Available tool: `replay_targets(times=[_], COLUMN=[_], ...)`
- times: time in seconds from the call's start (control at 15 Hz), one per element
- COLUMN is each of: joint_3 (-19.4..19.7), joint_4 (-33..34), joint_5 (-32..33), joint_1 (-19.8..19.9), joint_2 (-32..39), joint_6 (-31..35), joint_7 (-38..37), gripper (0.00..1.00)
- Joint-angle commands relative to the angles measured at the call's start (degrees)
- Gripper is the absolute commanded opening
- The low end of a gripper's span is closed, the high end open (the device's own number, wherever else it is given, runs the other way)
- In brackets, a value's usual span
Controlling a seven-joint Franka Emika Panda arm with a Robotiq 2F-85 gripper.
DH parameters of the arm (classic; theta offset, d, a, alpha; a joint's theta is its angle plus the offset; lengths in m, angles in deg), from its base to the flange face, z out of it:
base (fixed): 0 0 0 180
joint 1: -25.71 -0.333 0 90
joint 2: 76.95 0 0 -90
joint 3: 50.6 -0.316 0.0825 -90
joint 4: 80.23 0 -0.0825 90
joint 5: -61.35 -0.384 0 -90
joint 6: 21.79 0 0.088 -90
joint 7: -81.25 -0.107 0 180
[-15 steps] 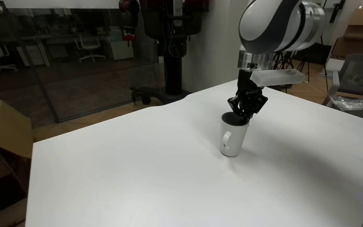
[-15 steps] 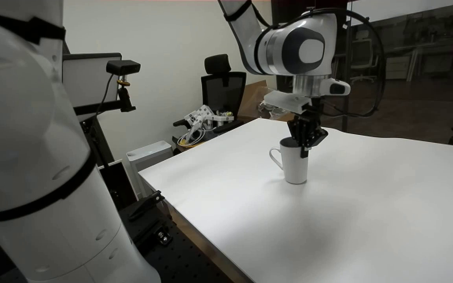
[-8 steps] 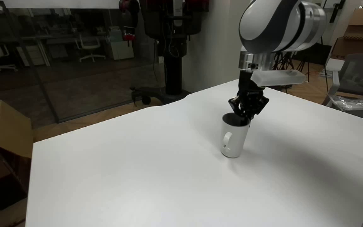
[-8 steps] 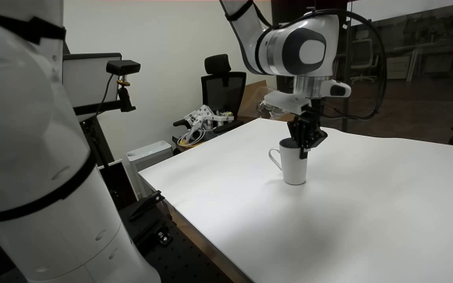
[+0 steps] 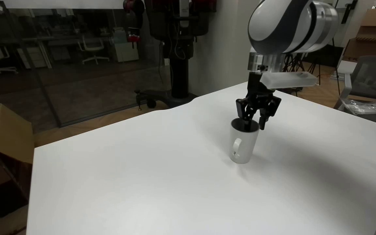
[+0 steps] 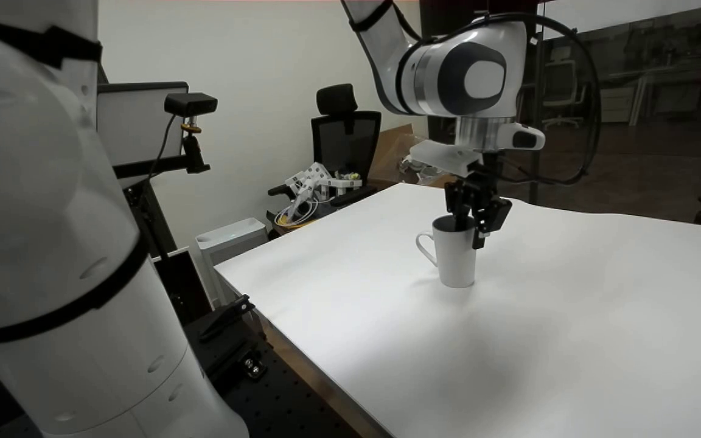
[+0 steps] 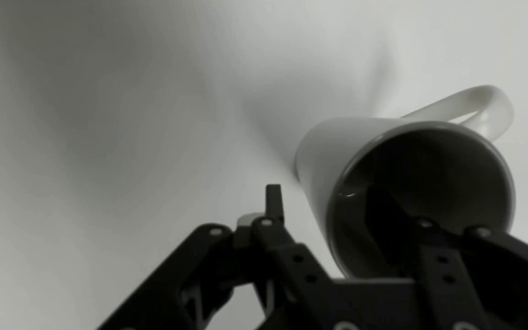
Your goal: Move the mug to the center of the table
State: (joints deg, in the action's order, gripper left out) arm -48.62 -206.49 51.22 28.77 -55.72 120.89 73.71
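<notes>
The mug (image 5: 245,147) is white-grey with a dark inside and stands upright on the white table (image 5: 126,179). It shows in both exterior views, its handle pointing left in an exterior view (image 6: 455,258). My gripper (image 5: 255,126) is above the mug, pointing down. It is open astride the mug's wall: one finger is inside the mouth, the other is outside. In the wrist view the mug (image 7: 321,153) is right of centre, and gaps show between both fingers of the gripper (image 7: 323,190) and the wall. The inner fingertip is dark against the inside.
An opened cardboard box (image 5: 15,133) stands beyond the table's left edge in an exterior view. A grey chair (image 5: 374,78) stands behind the far right edge. The robot's base (image 6: 113,340) and a black mounting plate (image 6: 289,377) border the table in an exterior view.
The fingers were closed on the mug's wall and have now spread apart. The mug shifted very slightly earlier and has stayed almost in place since. The arm has barely moved.
</notes>
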Motion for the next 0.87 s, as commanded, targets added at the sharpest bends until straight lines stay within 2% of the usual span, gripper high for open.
replay_targets(times=[0.0, 0.2, 0.4, 0.47, 0.8], joint_3=[0.0, 0.2, 0.6, 0.3, 0.3], joint_4=[-1.0, -2.9, -5.0, -1.7, -2.1], joint_5=[-0.4, -0.1, 0.3, 0.1, 0.1], joint_1=[0.2, 0.2, 0.1, 0.0, 0.0], joint_2=[-2.3, -5.1, -9.2, -4.6, -4.7], joint_6=[-0.6, 0.4, 1.0, 0.4, 0.3], joint_7=[0.2, 0.5, 0.6, 0.4, 0.5], gripper=[0.82, 1.00, 1.00, 1.00, 1.00])
